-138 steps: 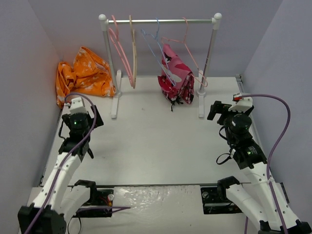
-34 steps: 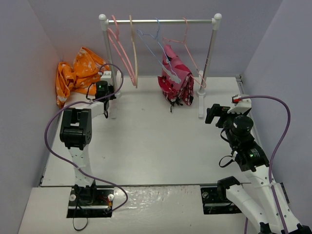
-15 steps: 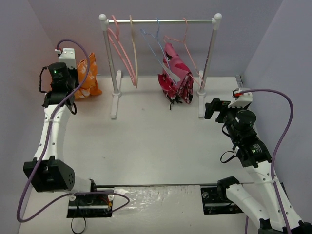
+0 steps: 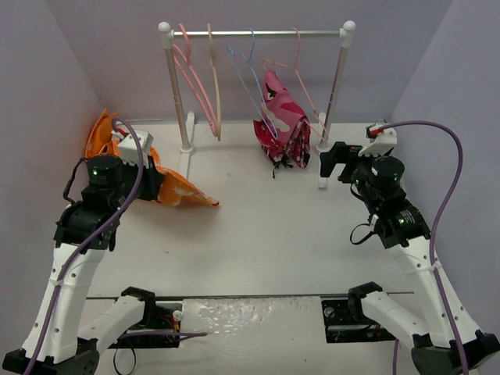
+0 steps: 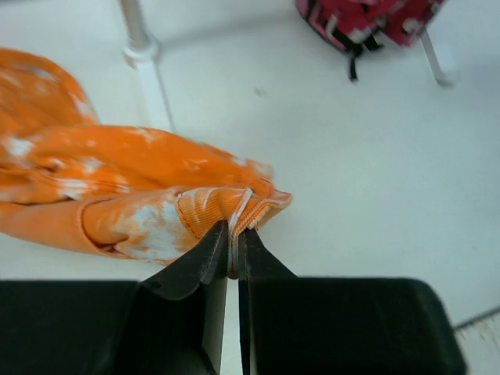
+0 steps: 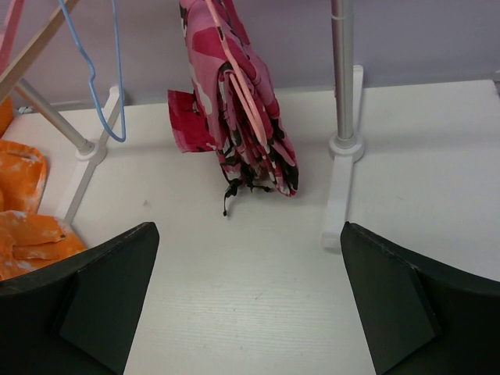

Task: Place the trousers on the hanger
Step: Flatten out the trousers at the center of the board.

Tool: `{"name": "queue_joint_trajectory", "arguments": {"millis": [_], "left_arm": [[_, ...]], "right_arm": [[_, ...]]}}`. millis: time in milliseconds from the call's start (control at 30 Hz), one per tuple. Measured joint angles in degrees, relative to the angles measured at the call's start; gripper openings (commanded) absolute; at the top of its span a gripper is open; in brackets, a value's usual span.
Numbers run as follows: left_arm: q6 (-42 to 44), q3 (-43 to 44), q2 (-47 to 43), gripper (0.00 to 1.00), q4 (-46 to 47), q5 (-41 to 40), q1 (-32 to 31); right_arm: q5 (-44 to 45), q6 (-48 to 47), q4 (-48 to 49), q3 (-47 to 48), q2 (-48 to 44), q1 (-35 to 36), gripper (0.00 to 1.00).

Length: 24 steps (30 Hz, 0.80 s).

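Note:
The orange trousers (image 4: pixel 186 194) with white blotches lie stretched out on the table's left side, from the back wall toward the middle. My left gripper (image 4: pixel 158 183) is shut on a bunched hem of the trousers (image 5: pixel 141 180); in the left wrist view the fingertips (image 5: pixel 234 238) pinch the fold tight. The bright pink hanger (image 4: pixel 190 74) hangs at the left end of the rack rail. My right gripper (image 4: pixel 331 161) stands open and empty near the rack's right post, and its fingers (image 6: pixel 101 301) are spread wide over bare table.
A clothes rack (image 4: pixel 258 33) spans the back, with feet (image 4: pixel 185 168) on the table. On it hang a beige hanger (image 4: pixel 212 78), a light-blue hanger (image 4: pixel 248 70) and a pink-red camouflage garment (image 4: pixel 283 121) on a thin pink hanger. Purple walls close in both sides.
My left arm has risen from the back-left corner and pulled the trousers forward and rightward onto the table, spreading them out. The right gripper has edged toward the rack.

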Motion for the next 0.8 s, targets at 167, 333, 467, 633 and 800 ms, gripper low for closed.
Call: {"name": "queue_joint_trajectory", "arguments": {"millis": [167, 333, 467, 633, 800], "left_arm": [[-7.3, -9.6, -2.6, 0.00, 1.6, 0.5, -8.9], [-9.5, -5.6, 3.1, 0.00, 1.7, -3.1, -17.7], [-9.0, 8.4, 11.1, 0.00, 0.7, -7.0, -22.7], [-9.5, 15.4, 13.2, 0.00, 4.9, -9.4, -34.9], [-11.5, 3.8, 12.9, 0.04, 16.1, -13.0, -50.4]], "right_arm": [[-3.1, 1.9, -0.4, 0.7, 4.0, 0.0, 1.00], [-5.3, 3.1, -1.4, 1.4, 6.5, 0.0, 1.00], [-6.0, 3.8, -2.0, 2.4, 7.3, 0.0, 1.00], [-5.5, 3.8, -3.6, 4.4, 7.3, 0.0, 1.00], [-4.5, 3.7, -4.9, 5.3, 7.3, 0.0, 1.00]]}}
